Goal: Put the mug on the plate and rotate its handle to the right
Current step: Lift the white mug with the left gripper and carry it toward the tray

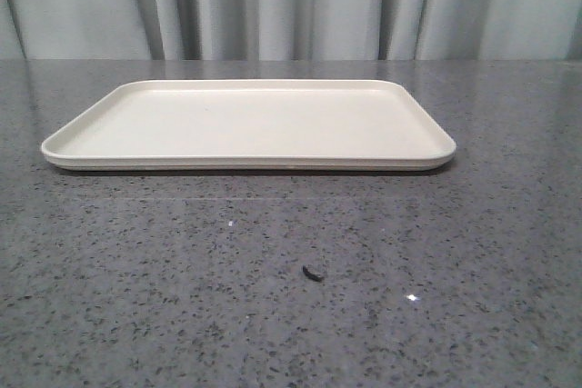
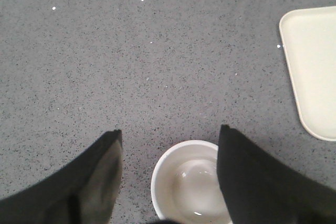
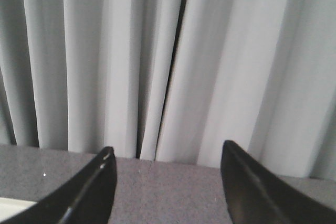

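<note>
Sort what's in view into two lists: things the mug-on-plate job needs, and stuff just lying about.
Job:
- white round mug, seen from above on the table, beneath the left gripper, whose jaws are open
- cream rectangular plate, empty

Lying about:
- small dark scrap on the grey speckled stone table
- grey curtain behind

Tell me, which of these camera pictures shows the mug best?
The left wrist view: the mug shows from above, its open white rim between the open fingers of the left gripper. The front view shows only the plate, no mug. The right wrist view faces curtains.
</note>
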{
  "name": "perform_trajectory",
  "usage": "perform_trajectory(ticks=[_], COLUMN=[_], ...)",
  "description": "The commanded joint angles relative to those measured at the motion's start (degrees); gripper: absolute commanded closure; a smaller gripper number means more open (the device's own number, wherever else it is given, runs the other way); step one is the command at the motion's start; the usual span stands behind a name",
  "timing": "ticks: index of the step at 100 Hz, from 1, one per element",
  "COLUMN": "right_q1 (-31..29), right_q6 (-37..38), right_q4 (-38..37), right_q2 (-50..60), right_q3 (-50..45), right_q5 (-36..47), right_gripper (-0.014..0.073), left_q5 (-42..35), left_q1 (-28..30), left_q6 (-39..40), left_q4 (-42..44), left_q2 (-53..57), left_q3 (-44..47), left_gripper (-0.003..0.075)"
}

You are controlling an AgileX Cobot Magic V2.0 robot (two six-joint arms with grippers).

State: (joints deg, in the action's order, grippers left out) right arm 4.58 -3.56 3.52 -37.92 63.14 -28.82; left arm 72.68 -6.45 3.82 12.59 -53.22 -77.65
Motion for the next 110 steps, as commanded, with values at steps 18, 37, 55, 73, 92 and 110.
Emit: perform_trajectory(ticks=[18, 37, 55, 73, 92, 110], right_q1=[0.14, 0.14, 0.14, 0.14, 0.14, 0.14], right_q6=[-1.29, -1.29, -1.36, -1.36, -1.36, -1.36], right_q4=[-0.04, -0.04, -0.04, -0.04, -0.04, -0.04], right_q2=[-4.7, -4.85, -4.83, -4.83, -4.83, -4.83], right_q3=[4.08, 4.03, 3.99, 3.99, 3.99, 3.99], right_q5=[-1.3, -1.3, -1.65, -1.83, -2.71, -3.96], right_gripper=[0.015, 0.015, 0.015, 0.015, 0.015, 0.015], left_q5=[-0.14, -0.14, -0.14, -0.14, -0.25, -0.25], left_q1=[2.74, 2.74, 2.74, 2.74, 2.74, 2.74], left_q6=[-2.36, -2.36, -2.36, -2.36, -2.36, -2.36], left_q4=[1.08, 2.43, 4.4, 5.31, 5.25, 5.63], left_q2=[-0.8, -1.01, -2.78, -5.51, -7.56, -8.76], left_q3=[1.21, 9.8, 13.63, 13.75, 13.75, 14.75], left_gripper=[0.032, 0.032, 0.032, 0.032, 0.032, 0.032])
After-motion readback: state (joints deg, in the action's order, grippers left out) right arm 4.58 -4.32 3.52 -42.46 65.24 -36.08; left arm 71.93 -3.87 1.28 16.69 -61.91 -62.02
